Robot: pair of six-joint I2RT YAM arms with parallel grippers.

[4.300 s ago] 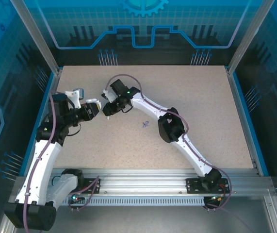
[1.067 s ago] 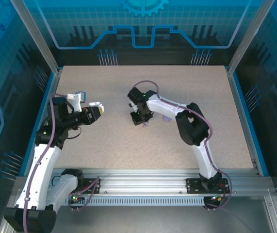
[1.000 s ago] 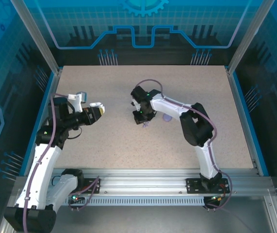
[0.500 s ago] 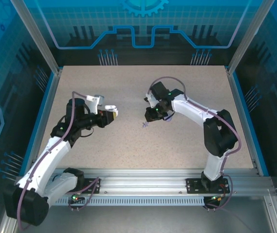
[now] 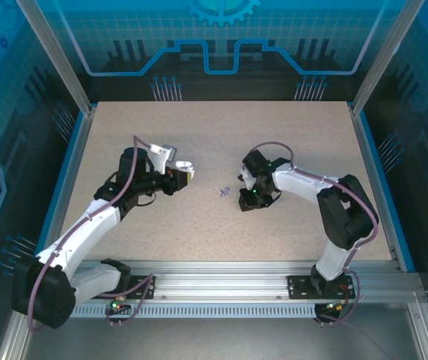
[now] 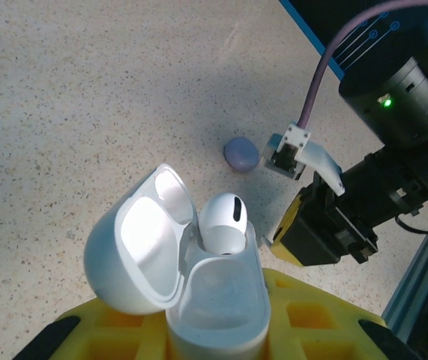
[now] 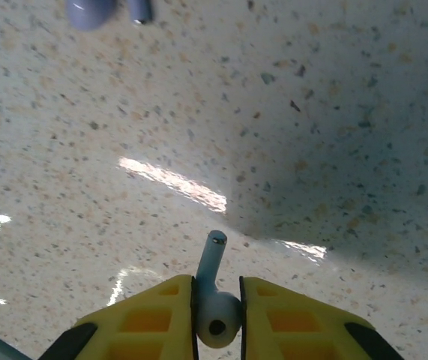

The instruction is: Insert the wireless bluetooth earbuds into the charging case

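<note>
Earbud one [image 6: 223,220] sits head-up in a socket of the charging case [image 6: 217,300], with the lid [image 6: 135,255] hinged open toward the left of my left wrist view. The left hand [image 6: 214,334] is clamped on the lower body of the case, yellow pads [image 6: 311,315] on either side. From the top camera I see it left of centre over the bench [image 5: 288,135]. Earbud two [image 7: 215,315] is pinched in the right hand [image 7: 217,306], jaws closed on its round head. Its stem [image 7: 212,262] sticks out forward toward the bench, and I can't tell if the tip touches the surface. The top camera puts the right hand right of centre, low over the bench, facing the left hand with a gap between them. A small lavender piece [image 6: 241,154] lies on the bench in that gap, nearer the right hand and touching neither hand. In my right wrist view a short grey piece [image 7: 140,9] lies just beside it at the top edge. I can't make out the case's second socket from here.
</note>
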